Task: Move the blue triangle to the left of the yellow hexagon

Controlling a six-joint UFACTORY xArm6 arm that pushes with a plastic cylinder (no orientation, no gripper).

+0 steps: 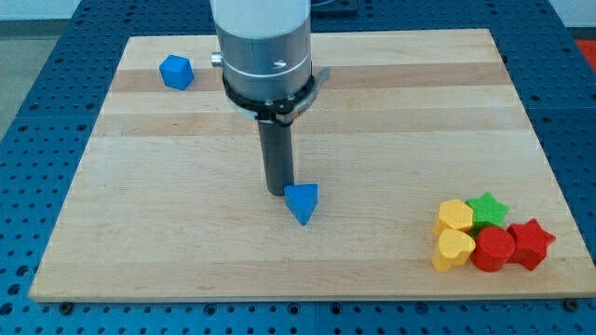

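Observation:
The blue triangle (302, 202) lies near the middle of the wooden board (168, 214), a little toward the view's bottom. My tip (277, 192) stands just to its upper left, touching or almost touching it. The yellow hexagon (455, 216) sits at the view's lower right, in a tight cluster of blocks, far to the right of the triangle.
A yellow heart (453, 249) lies just below the hexagon. A green star (487, 208), a red round block (493, 249) and a red star (531, 244) crowd its right side. A blue cube-like block (176, 72) sits at the upper left.

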